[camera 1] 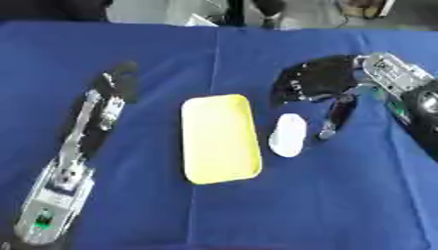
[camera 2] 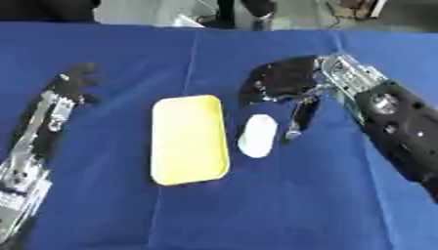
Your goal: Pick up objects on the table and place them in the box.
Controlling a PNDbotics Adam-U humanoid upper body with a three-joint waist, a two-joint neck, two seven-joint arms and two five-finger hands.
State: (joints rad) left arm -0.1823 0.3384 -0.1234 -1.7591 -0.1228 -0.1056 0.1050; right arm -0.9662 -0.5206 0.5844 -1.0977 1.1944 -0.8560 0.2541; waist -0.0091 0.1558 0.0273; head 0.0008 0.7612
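My right hand reaches in from the upper right over the blue worktop, its black palm turned down and its fingers spread and hanging loose toward the cloth, clamped on nothing. Just below and beside those fingers lies the white oval object, flat on the blue cover; one finger comes down close at its right edge, though I cannot tell whether it touches. To the left of the white piece, near it but with a strip of blue showing between them, sits the yellow tray, a shallow rounded rectangle lying lengthwise away from me, with nothing inside it. Nothing lies between the white object and the tray. My left hand rests well off to the left, on the far side of the tray from the white piece, the arm stretched along the cloth from the lower left corner; its dark fingers point away from me and look relaxed and straight, holding nothing. A fold line runs down the cloth near the middle, passing under the tray. Beyond the far edge of the worktop there is a pale floor and some dark shapes that I cannot make out.
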